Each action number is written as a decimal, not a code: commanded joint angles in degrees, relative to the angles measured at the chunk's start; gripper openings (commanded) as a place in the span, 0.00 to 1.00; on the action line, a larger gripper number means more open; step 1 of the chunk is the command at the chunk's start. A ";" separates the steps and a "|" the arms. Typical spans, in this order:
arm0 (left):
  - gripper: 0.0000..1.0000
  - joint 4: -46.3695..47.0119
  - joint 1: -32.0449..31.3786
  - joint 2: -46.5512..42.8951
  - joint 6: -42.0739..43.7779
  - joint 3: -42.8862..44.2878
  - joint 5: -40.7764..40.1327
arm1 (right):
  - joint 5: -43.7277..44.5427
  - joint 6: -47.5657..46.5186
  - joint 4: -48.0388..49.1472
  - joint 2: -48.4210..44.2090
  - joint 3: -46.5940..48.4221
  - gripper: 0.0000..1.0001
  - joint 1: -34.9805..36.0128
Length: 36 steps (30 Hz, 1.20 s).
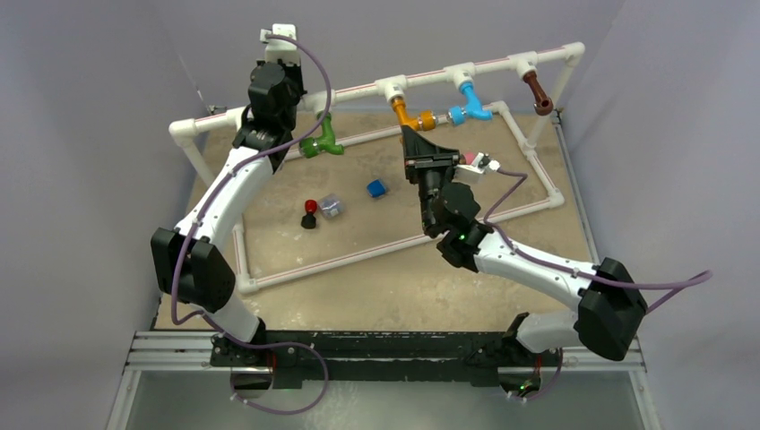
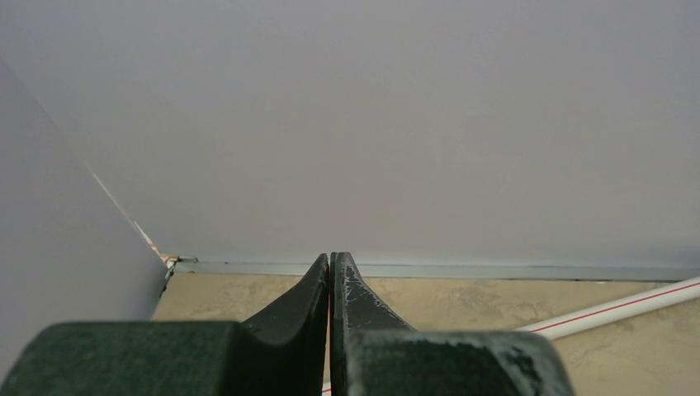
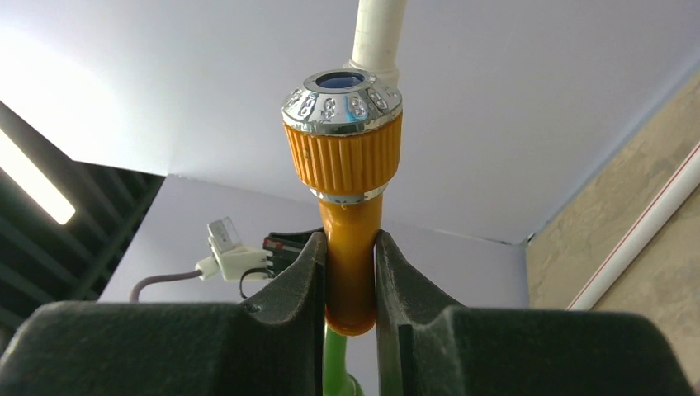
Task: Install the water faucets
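Note:
Four faucets hang from the tees of the white pipe rail: green, orange, blue and brown. My right gripper is shut on the orange faucet's neck just below its ridged collar and chrome ring, and the faucet stands upright between the fingers. The green faucet shows behind and below it. My left gripper is raised above the rail's left part and points at the back wall. Its fingers are shut with nothing between them.
A white pipe frame lies on the tan table. Inside it sit a small red-and-black piece, a clear grey cube and a blue cube. Grey walls close in the back and sides.

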 commanded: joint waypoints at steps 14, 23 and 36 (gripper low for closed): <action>0.00 -10.28 -1.38 2.39 -0.13 -1.92 3.55 | -9.78 19.10 -8.55 -2.78 5.59 0.00 0.54; 0.00 -10.23 -1.42 2.32 0.04 -1.98 3.55 | -8.62 17.18 -10.32 -2.81 5.41 0.18 0.48; 0.00 -10.28 -1.47 2.46 0.14 -1.91 3.55 | -6.77 15.27 -12.07 -3.36 5.14 0.53 0.47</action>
